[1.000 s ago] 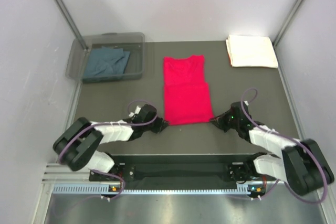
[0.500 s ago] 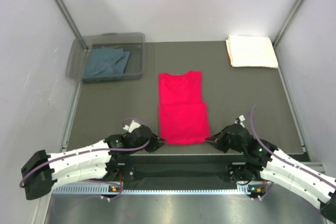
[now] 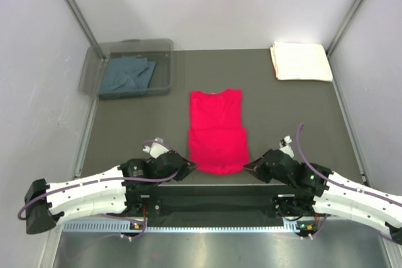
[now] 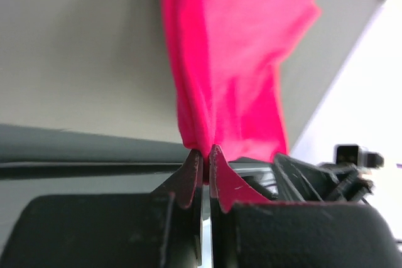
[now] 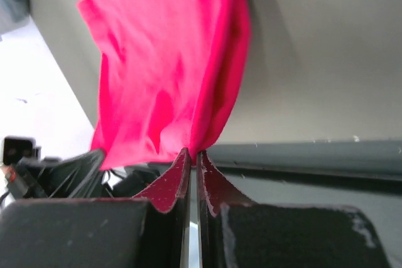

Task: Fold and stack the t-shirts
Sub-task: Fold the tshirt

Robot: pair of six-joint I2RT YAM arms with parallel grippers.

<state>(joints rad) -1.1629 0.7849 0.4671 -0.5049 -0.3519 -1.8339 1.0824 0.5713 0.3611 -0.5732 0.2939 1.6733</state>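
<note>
Arm bases: both arms are bolted to a black bar (image 3: 213, 204) at the table's near edge, and each reaches low and inward towards the middle.
Left gripper: the left gripper (image 3: 191, 166) sits at the near left corner of the bright red short-sleeved cloth t-shirt (image 3: 217, 131). In its wrist view the left gripper (image 4: 205, 152) has its jaws pressed together on a bunched fold of the red t-shirt (image 4: 232, 48).
Right gripper: the right gripper (image 3: 247, 166) mirrors it at the near right corner. Its wrist view shows the right gripper (image 5: 192, 153) with jaws clamped on the red t-shirt (image 5: 163, 61), the cloth gathered into creases at the fingertips.
Red t-shirt: it lies lengthwise in the middle of the dark grey table mat (image 3: 282, 111), collar away from the arms and sleeves tucked in. A crosswise edge shows partway down. The near hem is just beyond the black bar, pulled slightly narrow between the two grippers.
Far left: a clear plastic bin (image 3: 164, 61) stands in the far left corner, holding the loosely crumpled slate blue-grey t-shirt (image 3: 127, 75).
Far right: the cream-white t-shirt (image 3: 300, 61), folded into a neat rectangle, rests in the far right corner, well apart from the red one.
</note>
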